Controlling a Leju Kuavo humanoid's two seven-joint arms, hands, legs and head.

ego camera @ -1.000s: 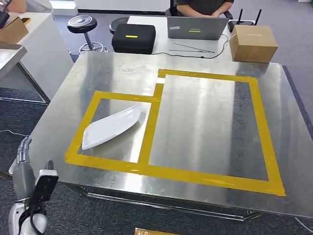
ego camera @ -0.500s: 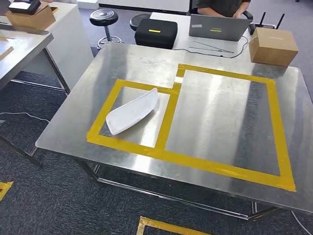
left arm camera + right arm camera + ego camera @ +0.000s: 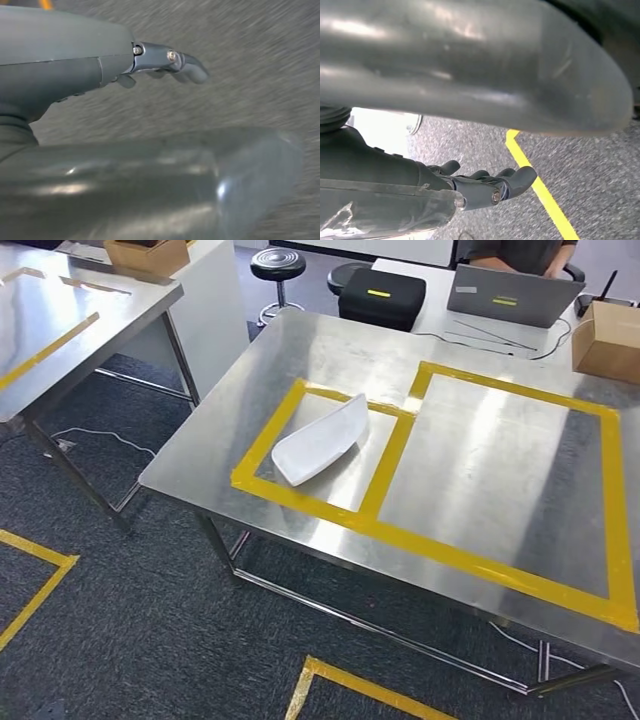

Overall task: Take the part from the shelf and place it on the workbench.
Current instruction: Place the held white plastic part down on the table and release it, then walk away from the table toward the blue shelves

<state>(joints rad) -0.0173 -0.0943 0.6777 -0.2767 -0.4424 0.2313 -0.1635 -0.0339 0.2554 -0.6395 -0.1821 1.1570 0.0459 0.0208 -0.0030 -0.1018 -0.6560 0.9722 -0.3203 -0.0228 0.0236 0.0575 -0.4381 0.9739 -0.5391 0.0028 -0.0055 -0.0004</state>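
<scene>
A second steel table (image 3: 75, 330) is recorded at ten o'clock in the head view, marked with yellow strips. A cardboard box (image 3: 147, 254) is seen behind it at eleven o'clock.

The workbench (image 3: 226, 430) is entered next, centre to right, its steel top divided by yellow tape (image 3: 392, 455) into two frames. The white part (image 3: 321, 440) is found lying flat inside the smaller frame (the left one), tilted from seven towards one o'clock, resting on the bench top.

Behind the bench: a stool (image 3: 278, 265), a black case (image 3: 381, 295), a laptop (image 3: 513, 295) and a brown box (image 3: 607, 340) at two o'clock.

The left hand (image 3: 166, 62) is shown over grey carpet, fingers extended, nothing held. The right hand (image 3: 486, 185) is likewise shown over carpet beside a yellow floor line (image 3: 542, 192), fingers loosely extended, empty. Neither hand is seen touching the part.
</scene>
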